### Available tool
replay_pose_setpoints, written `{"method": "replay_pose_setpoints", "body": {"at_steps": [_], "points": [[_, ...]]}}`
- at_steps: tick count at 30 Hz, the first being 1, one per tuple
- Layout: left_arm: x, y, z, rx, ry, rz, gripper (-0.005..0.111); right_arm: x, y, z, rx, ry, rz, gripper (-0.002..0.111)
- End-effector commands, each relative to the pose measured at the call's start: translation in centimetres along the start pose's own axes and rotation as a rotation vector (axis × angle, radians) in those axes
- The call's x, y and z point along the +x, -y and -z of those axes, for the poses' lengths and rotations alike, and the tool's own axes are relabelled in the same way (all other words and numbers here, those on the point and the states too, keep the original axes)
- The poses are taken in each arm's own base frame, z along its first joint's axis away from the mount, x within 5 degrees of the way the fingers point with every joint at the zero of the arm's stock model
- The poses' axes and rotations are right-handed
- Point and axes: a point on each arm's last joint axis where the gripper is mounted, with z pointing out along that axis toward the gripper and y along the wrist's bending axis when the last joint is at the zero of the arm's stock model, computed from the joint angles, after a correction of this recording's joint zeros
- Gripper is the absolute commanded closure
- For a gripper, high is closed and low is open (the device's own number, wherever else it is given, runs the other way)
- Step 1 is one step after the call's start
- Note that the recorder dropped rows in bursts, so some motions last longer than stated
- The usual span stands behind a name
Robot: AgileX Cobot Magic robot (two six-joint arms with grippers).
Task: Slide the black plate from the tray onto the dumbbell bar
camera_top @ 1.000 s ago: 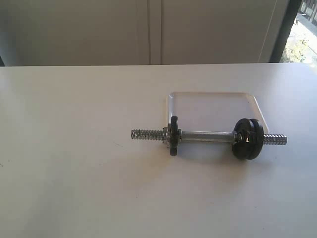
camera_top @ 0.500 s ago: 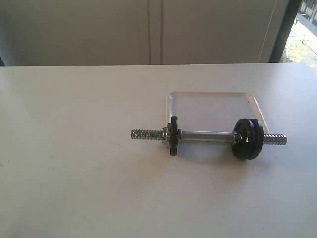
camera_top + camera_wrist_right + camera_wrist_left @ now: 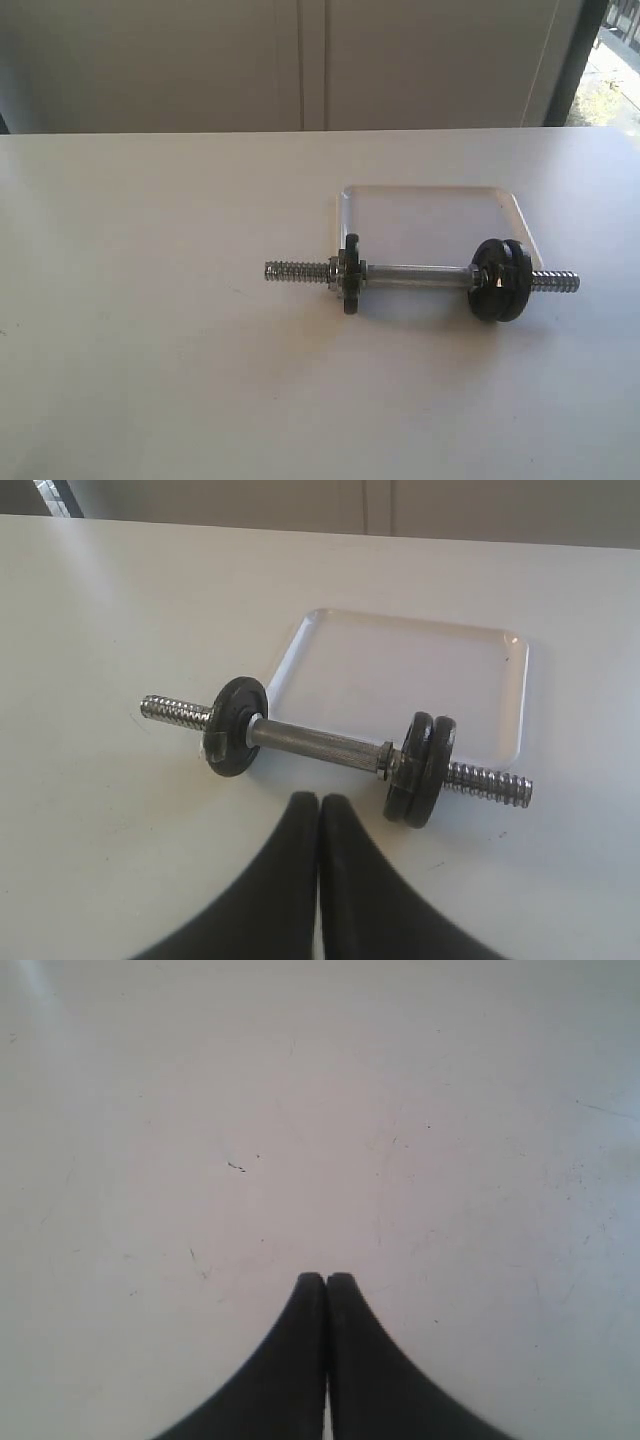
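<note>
The chrome dumbbell bar lies on the table across the front rim of the white tray. The only black plates I see are on the bar. One black plate sits near its left threaded end, and a pair of them near its right end. My right gripper is shut and holds nothing, held high above the table, well back from the bar. My left gripper is shut over bare table. Neither gripper shows in the exterior view.
The white table stretches wide around the dumbbell. Pale cabinet doors stand behind the table's far edge, with a window strip at the far right.
</note>
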Motion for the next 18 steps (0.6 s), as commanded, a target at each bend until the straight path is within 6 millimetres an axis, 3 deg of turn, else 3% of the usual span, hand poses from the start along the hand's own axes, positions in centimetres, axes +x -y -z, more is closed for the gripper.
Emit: {"method": "replay_pose_setpoints", "body": {"at_steps": [1,18], "points": [[-0.13,0.05,0.01,0.009,0.021,0.005,0.107,0.09,0.07,0.0,0.004,0.009,0.001,0.107],[-0.32,0.03,0.01,0.007,0.043,0.005,0.107,0.1,0.04,0.0,0.001,0.009,-0.003,0.107]]}}
